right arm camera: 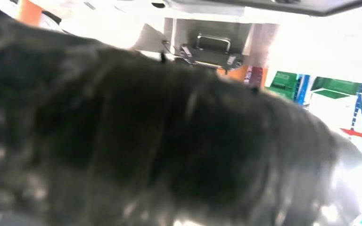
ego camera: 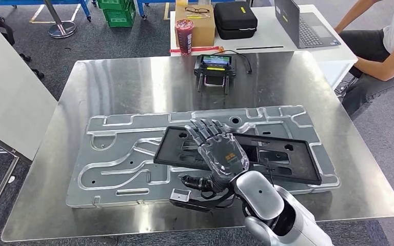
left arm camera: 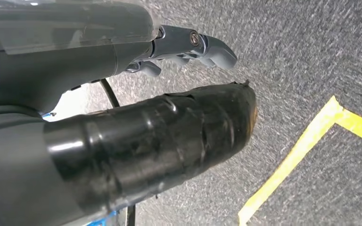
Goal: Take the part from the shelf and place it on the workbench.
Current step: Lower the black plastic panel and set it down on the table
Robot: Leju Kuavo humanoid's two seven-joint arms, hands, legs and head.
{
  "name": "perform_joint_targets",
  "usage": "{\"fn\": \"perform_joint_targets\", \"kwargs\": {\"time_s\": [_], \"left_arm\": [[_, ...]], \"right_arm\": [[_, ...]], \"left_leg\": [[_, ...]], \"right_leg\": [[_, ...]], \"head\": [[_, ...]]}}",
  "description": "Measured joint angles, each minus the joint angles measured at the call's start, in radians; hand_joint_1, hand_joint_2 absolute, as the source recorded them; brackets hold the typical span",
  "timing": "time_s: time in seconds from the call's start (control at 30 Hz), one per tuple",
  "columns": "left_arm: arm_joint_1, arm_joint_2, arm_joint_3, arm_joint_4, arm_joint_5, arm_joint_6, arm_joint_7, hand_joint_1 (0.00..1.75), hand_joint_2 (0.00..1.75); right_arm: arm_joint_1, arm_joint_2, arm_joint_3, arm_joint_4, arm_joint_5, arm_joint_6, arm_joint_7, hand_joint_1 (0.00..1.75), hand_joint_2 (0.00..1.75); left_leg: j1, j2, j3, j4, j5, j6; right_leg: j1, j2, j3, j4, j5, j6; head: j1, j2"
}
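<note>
A flat black panel part [ego camera: 279, 156] lies across a large silver machined plate [ego camera: 113, 159] on the metal workbench [ego camera: 133, 82]. My right hand [ego camera: 218, 148] rests on top of the part near its middle. Its fingers [ego camera: 203, 128] stretch flat over the top and the thumb [ego camera: 191, 180] sits at the near edge, but the hand is open and does not grip the part. Most of the right wrist view is a dark blur. My left hand [left arm camera: 122, 94] hangs over the grey floor with nothing in it, its fingers [left arm camera: 202, 44] apart from the black-taped thumb [left arm camera: 169, 136].
A black handheld controller [ego camera: 215, 65] stands at the bench's far side. Behind it a white table carries a cardboard box [ego camera: 201, 25], a red cup [ego camera: 184, 36], a black case [ego camera: 234, 19] and a laptop [ego camera: 302, 23]. A person [ego camera: 385, 46] sits at the far right. A white cabinet [ego camera: 5, 87] stands left.
</note>
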Motion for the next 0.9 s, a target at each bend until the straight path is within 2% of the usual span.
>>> {"fn": "perform_joint_targets", "kwargs": {"time_s": [0.07, 0.1, 0.13, 0.23, 0.37, 0.7, 0.9], "left_arm": [[0.002, 0.0, 0.006, 0.0, -0.005, -0.002, -0.003, 0.0, 0.0], [0.003, 0.0, 0.01, 0.0, -0.006, -0.003, -0.004, 0.0, 0.0], [0.004, 0.0, 0.014, 0.0, -0.007, -0.004, -0.005, 0.0, 0.0], [0.007, 0.001, 0.022, 0.0, -0.009, -0.006, -0.005, 0.0, 0.0], [0.01, 0.003, 0.026, 0.0, -0.009, -0.007, -0.005, 0.0, 0.0], [0.013, 0.005, 0.03, 0.0, -0.009, -0.01, -0.005, 0.0, 0.0], [0.013, 0.005, 0.03, 0.0, -0.009, -0.01, -0.005, 0.0, 0.0]], "right_arm": [[-0.002, -0.004, 0.0, 0.001, -0.006, -0.005, 0.002, 0.0, 0.0], [-0.003, -0.006, 0.001, 0.001, -0.008, -0.008, 0.002, 0.0, 0.0], [-0.003, -0.007, 0.001, 0.002, -0.009, -0.012, 0.002, 0.0, 0.0], [-0.004, -0.01, 0.001, 0.005, -0.01, -0.016, 0.002, 0.0, 0.0], [-0.004, -0.012, 0.001, 0.006, -0.01, -0.016, 0.002, 0.0, 0.0], [-0.004, -0.014, 0.001, 0.006, -0.01, -0.016, 0.002, 0.0, 0.0], [-0.004, -0.016, 0.001, 0.006, -0.01, -0.016, 0.002, 0.0, 0.0]], "left_leg": [[0.0, -0.002, -0.004, 0.008, 0.0, -0.012], [-0.001, -0.003, -0.005, 0.009, 0.002, -0.019], [-0.002, -0.003, -0.006, 0.01, 0.0, -0.02], [-0.002, -0.004, -0.007, 0.009, 0.001, -0.006], [0.001, -0.004, -0.006, -0.001, 0.018, -0.024], [0.001, -0.005, -0.01, -0.003, 0.021, -0.037], [0.0, -0.005, -0.014, 0.0, 0.02, -0.038]], "right_leg": [[0.005, -0.002, 0.053, -0.095, 0.025, -0.008], [0.008, -0.002, 0.058, -0.11, 0.023, -0.015], [0.01, -0.002, 0.056, -0.11, 0.027, -0.02], [0.009, -0.001, 0.053, -0.117, 0.03, -0.029], [0.012, -0.002, 0.048, -0.115, 0.036, -0.038], [0.013, -0.002, 0.044, -0.114, 0.037, -0.04], [0.012, -0.002, 0.043, -0.114, 0.038, -0.039]], "head": [[0.0, 0.0], [0.0, 0.0], [-0.001, 0.0], [-0.002, 0.0], [-0.002, 0.0], [-0.001, 0.0], [-0.001, 0.0]]}}
